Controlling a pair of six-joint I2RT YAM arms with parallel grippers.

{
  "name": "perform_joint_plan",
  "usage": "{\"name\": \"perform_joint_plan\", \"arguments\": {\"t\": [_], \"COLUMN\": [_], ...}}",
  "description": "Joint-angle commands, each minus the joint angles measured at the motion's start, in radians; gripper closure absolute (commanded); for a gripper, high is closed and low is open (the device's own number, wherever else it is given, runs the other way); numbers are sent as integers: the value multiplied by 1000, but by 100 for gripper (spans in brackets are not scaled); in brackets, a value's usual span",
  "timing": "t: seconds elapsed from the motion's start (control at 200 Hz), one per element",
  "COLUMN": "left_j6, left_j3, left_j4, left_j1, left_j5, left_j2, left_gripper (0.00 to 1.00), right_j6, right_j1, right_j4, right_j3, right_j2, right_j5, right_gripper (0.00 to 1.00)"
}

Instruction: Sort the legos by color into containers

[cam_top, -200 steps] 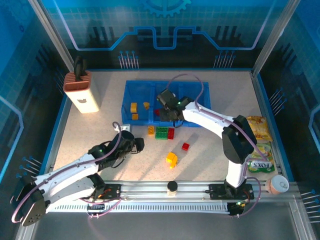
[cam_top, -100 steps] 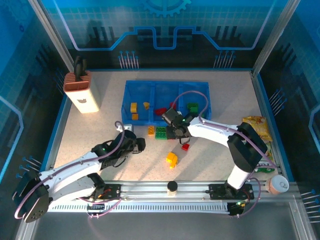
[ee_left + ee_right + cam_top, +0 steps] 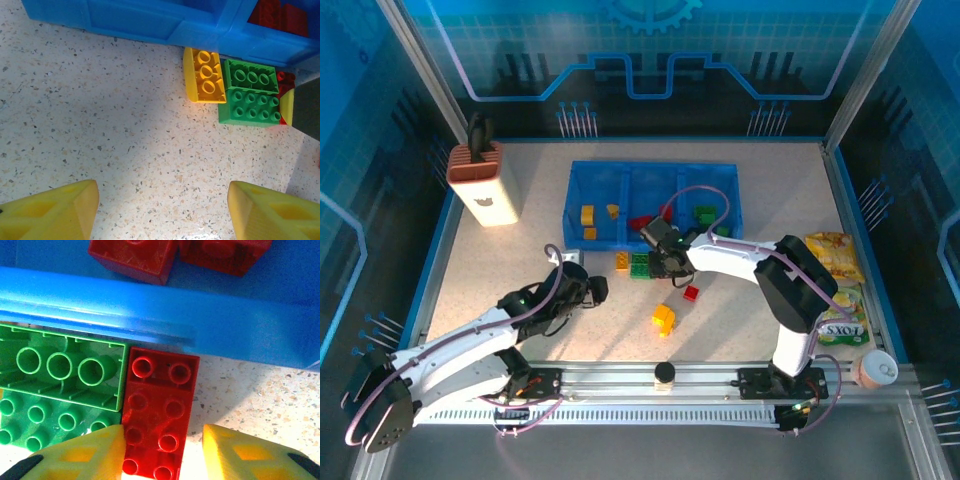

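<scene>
The blue bin holds yellow legos in its left compartment, red ones in the middle and a green one on the right. In front of its wall lie a yellow brick, two green bricks and a red brick side by side. My right gripper is open and low around that red brick; one finger touches it, the other stands apart. My left gripper is open over bare table, nothing between its fingers. A small red brick and an orange-yellow one lie nearer.
A white and brown box with a black handle stands at the back left. Yellow snack packets and a cup sit along the right edge. A black knob is on the front rail.
My right gripper has come from above the bin's middle compartment down to the bricks in front of the bin. The left arm has barely shifted.
</scene>
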Motion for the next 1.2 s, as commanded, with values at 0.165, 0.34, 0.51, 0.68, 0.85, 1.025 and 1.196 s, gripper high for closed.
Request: {"name": "perform_joint_plan", "arguments": {"t": [0.165, 0.34, 0.51, 0.68, 0.85, 1.025, 1.196], "left_j6": [-5, -9, -8, -4, -1, 5, 3], "left_j3": [-17, -20, -13, 4, 6, 6, -1], "left_j4": [6, 14, 21, 14, -2, -9, 3], "left_j1": [14, 16, 17, 17, 17, 20, 24], "left_j5": [5, 12, 16, 18, 12, 7, 10], "left_j2": [1, 4, 10, 10, -3, -7, 0], "left_gripper": [31, 31, 31, 31, 31, 31, 31], "right_j6": [46, 70, 63, 40, 36, 49, 62], "right_j1": [-9, -3, 6, 3, -6, -8, -5], "right_j4": [-2, 28, 29, 31, 28, 38, 52], "right_j3": [-115, -207, -207, -155, -104, -107, -144], "right_j2": [-31, -97, -134, -109, -49, -22, -50], "right_j5": [3, 7, 5, 1, -38, -53, -53], "right_gripper": [57, 57, 56, 49, 48, 51, 60]}}
